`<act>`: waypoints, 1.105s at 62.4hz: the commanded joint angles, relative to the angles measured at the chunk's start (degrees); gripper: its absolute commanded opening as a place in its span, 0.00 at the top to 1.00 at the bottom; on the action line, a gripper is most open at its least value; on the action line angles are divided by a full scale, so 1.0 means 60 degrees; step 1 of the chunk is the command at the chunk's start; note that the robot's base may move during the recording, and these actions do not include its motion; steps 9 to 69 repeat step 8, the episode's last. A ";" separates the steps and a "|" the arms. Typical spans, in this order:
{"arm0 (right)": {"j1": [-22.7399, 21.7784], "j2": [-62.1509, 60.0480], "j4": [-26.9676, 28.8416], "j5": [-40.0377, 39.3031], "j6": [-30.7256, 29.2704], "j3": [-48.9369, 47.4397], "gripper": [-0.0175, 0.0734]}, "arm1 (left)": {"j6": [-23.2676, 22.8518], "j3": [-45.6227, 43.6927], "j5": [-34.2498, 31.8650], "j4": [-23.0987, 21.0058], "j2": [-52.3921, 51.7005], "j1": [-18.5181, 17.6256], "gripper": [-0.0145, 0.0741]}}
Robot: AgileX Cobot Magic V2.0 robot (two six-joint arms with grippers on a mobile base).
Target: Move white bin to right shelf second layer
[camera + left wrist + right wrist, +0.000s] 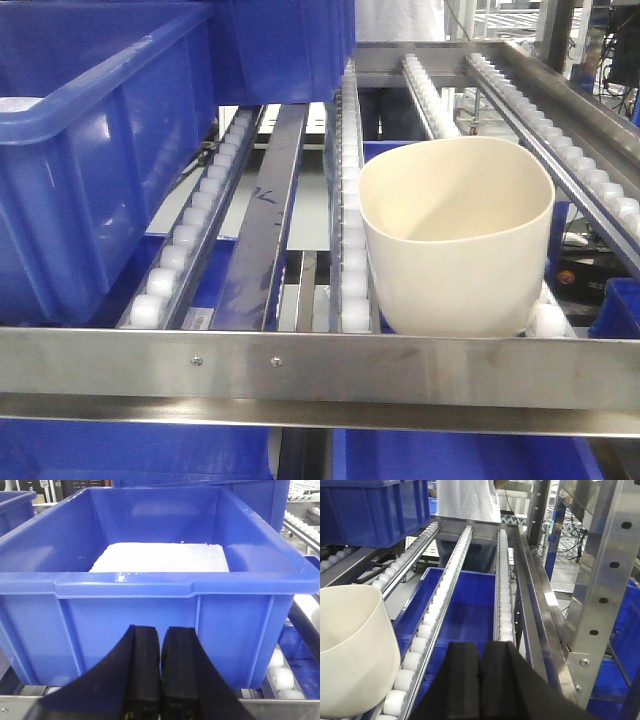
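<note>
The cream-white bin (pixel 455 235) stands upright and empty on the roller rows of the right shelf second layer (pixel 350 180), just behind its flat steel front bar (pixel 320 368). In the right wrist view the white bin (pixel 350 650) fills the lower left, apart from my right gripper (pixel 480 647), which is shut and empty to its right. My left gripper (pixel 160 632) is also shut with nothing in it, facing the wall of a blue crate (pixel 155 580). Neither gripper shows in the front view.
A large blue crate (pixel 90 150) sits on the rollers left of the bin, holding white foam (pixel 160 557). More blue crates (pixel 470 595) lie on the level below. A steel upright (pixel 600 590) stands at the right. A person in white (pixel 467 500) stands behind the rack.
</note>
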 commanded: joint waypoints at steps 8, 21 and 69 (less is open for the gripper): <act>-0.0055 -0.0171 -0.0097 -0.0929 -0.0006 -0.0011 0.75 | -0.0050 0.0253 -0.0768 -0.0072 -0.0159 -0.0040 0.74; -0.0055 -0.0171 -0.0097 -0.0929 -0.0006 -0.0011 0.75 | -0.0050 0.0253 -0.0768 -0.0072 -0.0159 -0.0040 0.74; -0.0055 -0.0171 -0.0097 -0.0929 -0.0006 -0.0011 0.75 | -0.0050 0.0253 -0.0768 -0.0072 -0.0159 -0.0040 0.74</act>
